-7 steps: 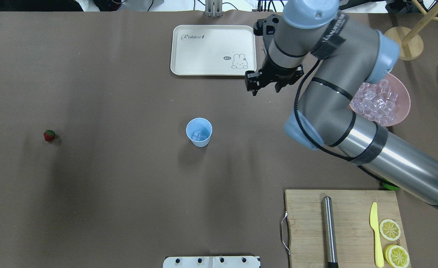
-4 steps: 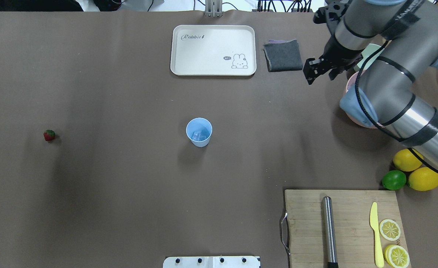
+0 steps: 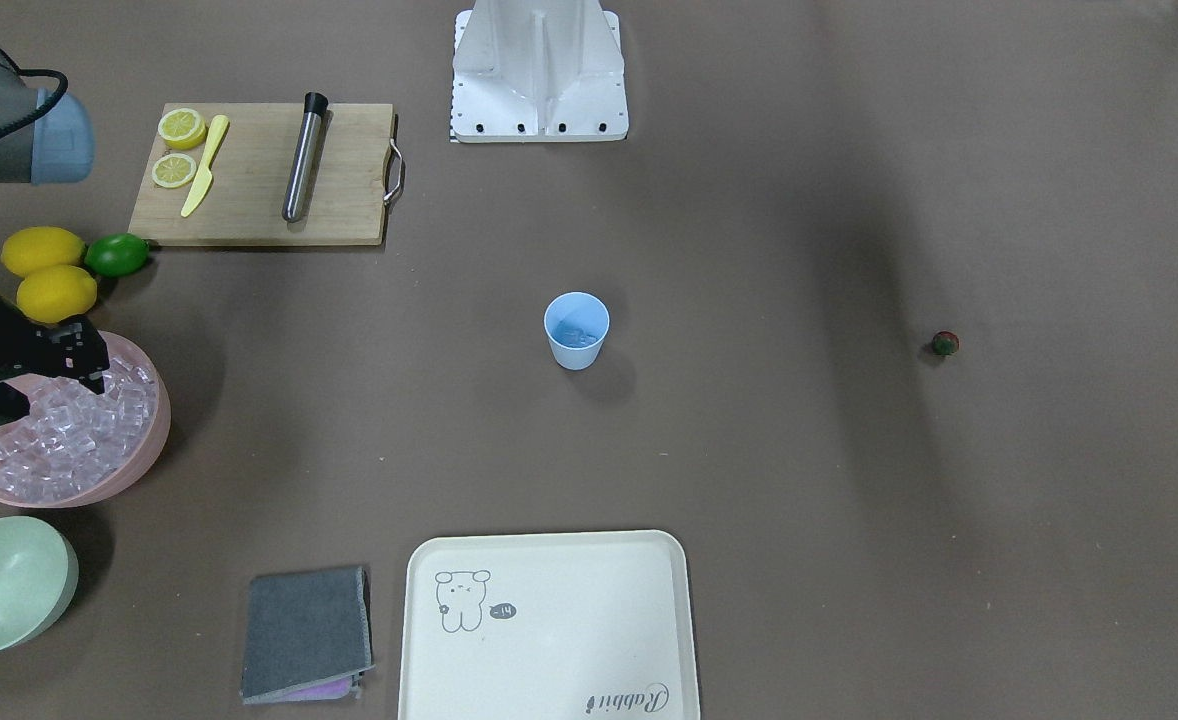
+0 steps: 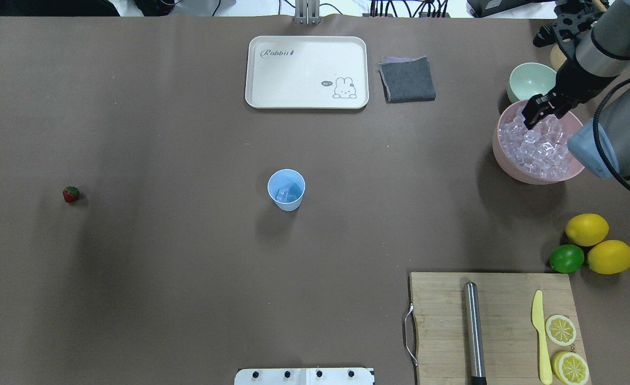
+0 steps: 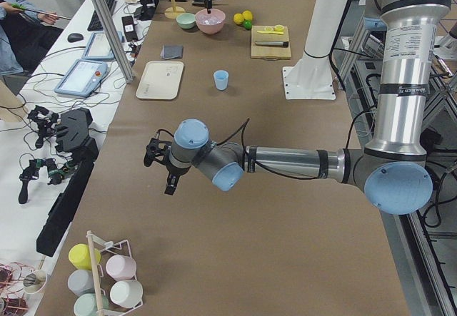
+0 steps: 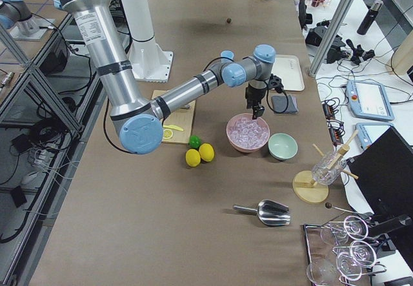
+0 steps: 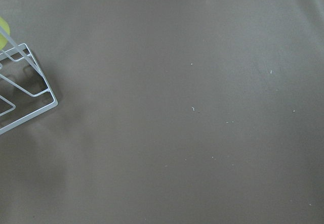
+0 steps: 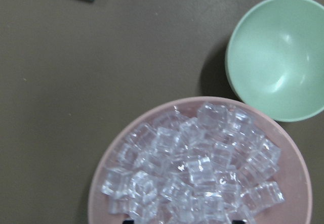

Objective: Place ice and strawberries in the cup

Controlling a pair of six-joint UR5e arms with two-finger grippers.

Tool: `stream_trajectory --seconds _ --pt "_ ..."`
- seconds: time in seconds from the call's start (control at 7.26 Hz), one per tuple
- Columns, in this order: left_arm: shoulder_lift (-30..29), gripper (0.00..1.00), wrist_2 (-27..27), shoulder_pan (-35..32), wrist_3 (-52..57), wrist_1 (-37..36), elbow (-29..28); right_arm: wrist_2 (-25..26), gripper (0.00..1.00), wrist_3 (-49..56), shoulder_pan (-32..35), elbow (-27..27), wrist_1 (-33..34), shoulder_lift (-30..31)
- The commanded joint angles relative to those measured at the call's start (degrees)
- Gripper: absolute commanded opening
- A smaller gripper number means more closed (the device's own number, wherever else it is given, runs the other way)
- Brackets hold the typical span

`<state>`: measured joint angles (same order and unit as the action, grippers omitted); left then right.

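Right gripper (image 4: 539, 115): hung low over the ice (image 4: 539, 147) in the pink bowl (image 4: 499, 152). Fingers are seen spread and nothing is held between them; contact with the cubes cannot be told. Ice is noted as clear, glassy cubes heaped in the bowl. A few cubes lie in the light blue cup (image 4: 289, 206), stood upright mid-table (image 4: 186, 133). The strawberry (image 4: 70, 194), small, red and green-topped, is found alone, well off to the cup's left. Left gripper (image 5: 166, 170): held over bare table, wide open.

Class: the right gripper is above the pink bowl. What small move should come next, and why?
Probably lower the right gripper into the ice: it hangs open above the pile in the pink bowl, and the cup holds only a few cubes.
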<state>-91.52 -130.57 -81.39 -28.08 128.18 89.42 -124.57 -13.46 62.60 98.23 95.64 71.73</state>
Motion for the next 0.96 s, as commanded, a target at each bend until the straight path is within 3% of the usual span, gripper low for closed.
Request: stream_trajectory --seconds 0.0,0.28,0.55,0.83 --pt "-0.1 0.97 0.7 0.1 0.0 0.0 0.0 1.3 0.72 3.9 0.3 -0.1 -0.1 3.1" --pt "-0.1 0.97 0.7 0.1 0.0 0.1 0.0 1.5 0.72 4.0 0.2 -0.4 -1.5 4.1" --pt "-0.3 0.97 0.8 0.2 0.0 0.0 -0.1 1.6 0.72 3.3 -0.4 -3.7 -7.4 5.0" --pt "-0.3 0.97 0.8 0.4 0.0 0.0 0.0 2.0 0.72 0.1 -2.9 -4.2 -7.9 3.3"
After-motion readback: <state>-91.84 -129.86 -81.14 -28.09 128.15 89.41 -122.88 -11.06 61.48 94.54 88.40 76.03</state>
